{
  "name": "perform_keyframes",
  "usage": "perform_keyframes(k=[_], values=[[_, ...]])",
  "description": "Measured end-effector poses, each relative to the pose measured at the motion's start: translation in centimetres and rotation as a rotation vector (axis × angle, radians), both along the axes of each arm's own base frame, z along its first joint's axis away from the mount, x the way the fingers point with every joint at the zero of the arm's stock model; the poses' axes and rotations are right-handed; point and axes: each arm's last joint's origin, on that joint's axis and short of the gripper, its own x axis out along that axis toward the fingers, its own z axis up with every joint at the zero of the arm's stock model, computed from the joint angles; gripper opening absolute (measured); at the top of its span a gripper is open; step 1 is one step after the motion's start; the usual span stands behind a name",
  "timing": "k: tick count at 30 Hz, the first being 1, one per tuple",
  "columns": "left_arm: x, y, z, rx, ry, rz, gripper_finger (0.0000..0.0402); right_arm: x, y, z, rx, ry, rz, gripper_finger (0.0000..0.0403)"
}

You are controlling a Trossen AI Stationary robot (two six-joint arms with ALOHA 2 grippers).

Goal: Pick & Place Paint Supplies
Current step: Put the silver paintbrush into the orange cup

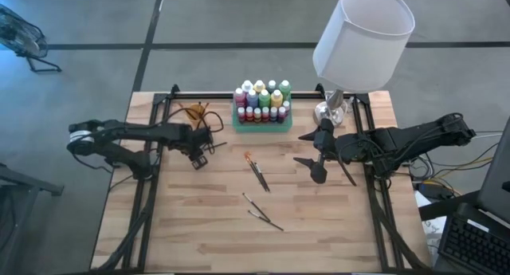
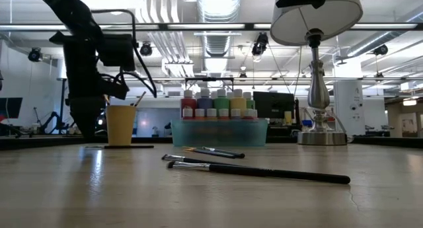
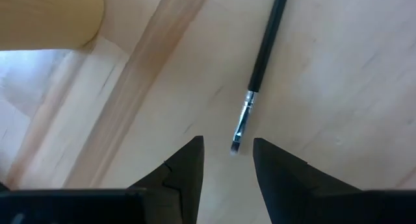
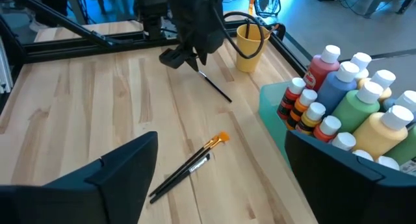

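Wooden table (image 1: pixel 199 243), framed by dark rails along both sides. Green tray (image 1: pixel 262 122) sits at the far edge, packed with paint bottles (image 1: pixel 261 100). Yellow cup (image 1: pixel 194 111) stands left of it. Left gripper (image 1: pixel 199 159) hangs just off the cup, fingers partly apart, holding nothing; one brush (image 3: pixel 260 68) lies at its tips. Right gripper (image 1: pixel 317 154) hovers near the lamp (image 1: pixel 360 44), spread wide and empty. Four brushes (image 1: pixel 256 171) lie loose mid-table, in open boards between the arms.

Left pincer (image 1: pixel 200 159) angled down, fingers (image 3: pixel 185 175) half-spread with clear gap between them. Right pincer (image 1: pixel 312 154) level, fingers (image 4: pixel 110 178) spread wide, nothing gripped.
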Motion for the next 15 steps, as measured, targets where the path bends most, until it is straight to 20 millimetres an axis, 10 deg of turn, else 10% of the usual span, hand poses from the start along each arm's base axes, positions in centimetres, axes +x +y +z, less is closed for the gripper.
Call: perform_keyframes(k=[15], values=[[-0.28,0.14,-0.51,-0.030,-0.007,0.004,0.0138,0.01,0.01,0.00,0.000,0.000,0.000,0.0295]])
